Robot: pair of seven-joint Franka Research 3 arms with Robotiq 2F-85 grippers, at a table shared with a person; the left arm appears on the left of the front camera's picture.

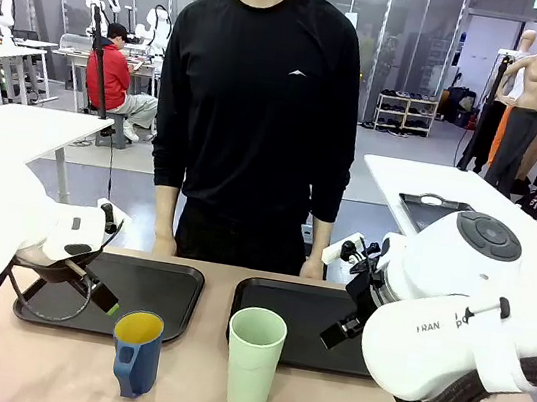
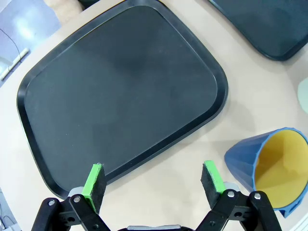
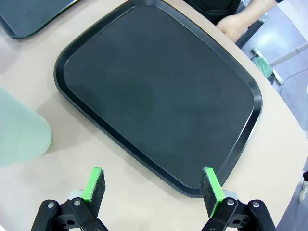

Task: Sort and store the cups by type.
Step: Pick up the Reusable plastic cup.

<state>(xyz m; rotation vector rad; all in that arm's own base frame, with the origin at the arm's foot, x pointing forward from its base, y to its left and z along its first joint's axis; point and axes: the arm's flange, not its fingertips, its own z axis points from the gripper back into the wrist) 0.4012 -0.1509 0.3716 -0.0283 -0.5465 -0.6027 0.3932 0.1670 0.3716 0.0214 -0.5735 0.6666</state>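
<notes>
Opening step, by my reading: blue mug [image 1: 136,351] and mint tumbler [image 1: 253,359] are standing on the desk [image 1: 31,368], near side of left tray [image 1: 159,291] and right tray [image 1: 302,317]. Left pincer [image 2: 153,175] and right pincer [image 3: 153,180] are hovering open, empty. Next, left pincer is likely needing to straddle the mug.

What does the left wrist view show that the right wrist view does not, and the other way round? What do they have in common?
Left wrist view: the dark blue mug, yellow inside, standing on the table beside the left tray, and the open left tool.
Right wrist view: the side of the mint-green tumbler, a person's hand beyond the right tray, and the open right tool.
Both: one black tray seen large, a corner of the other tray, and the beige table; each tool holds nothing.
</notes>
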